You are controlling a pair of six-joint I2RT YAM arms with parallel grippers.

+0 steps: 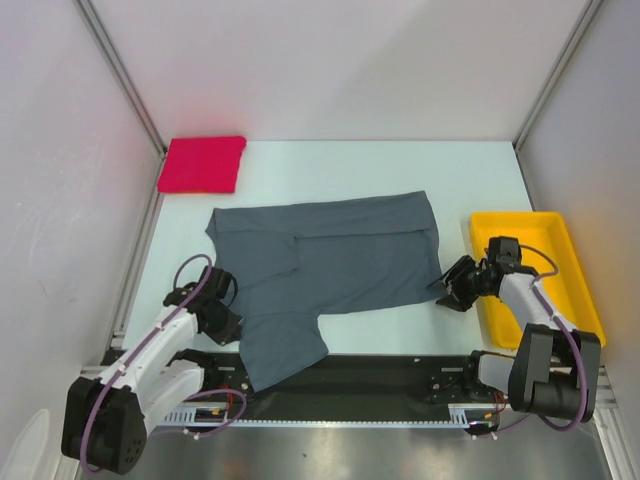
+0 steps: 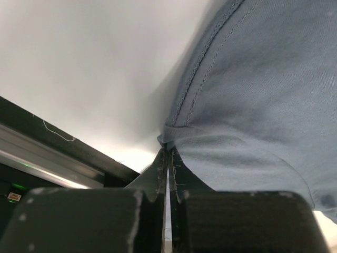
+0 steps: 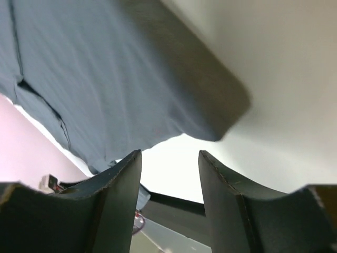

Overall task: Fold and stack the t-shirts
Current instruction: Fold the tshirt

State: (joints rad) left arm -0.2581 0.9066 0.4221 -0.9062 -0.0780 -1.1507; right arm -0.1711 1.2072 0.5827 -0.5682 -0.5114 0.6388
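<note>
The left hand is pressed together, apparently pinching the hem of the slate-grey t-shirt, and the right hand stands spread at its opposite edge, the shirt spread mid-worktop, the folded red t-shirt in the far-left corner.

Looked like a robotics lab test cell. Walled on three sides by plain white panels with metal corner posts. Held a pale bench, a cabled left arm and right arm bolted along a black rail, plus a yellow tray.
</note>
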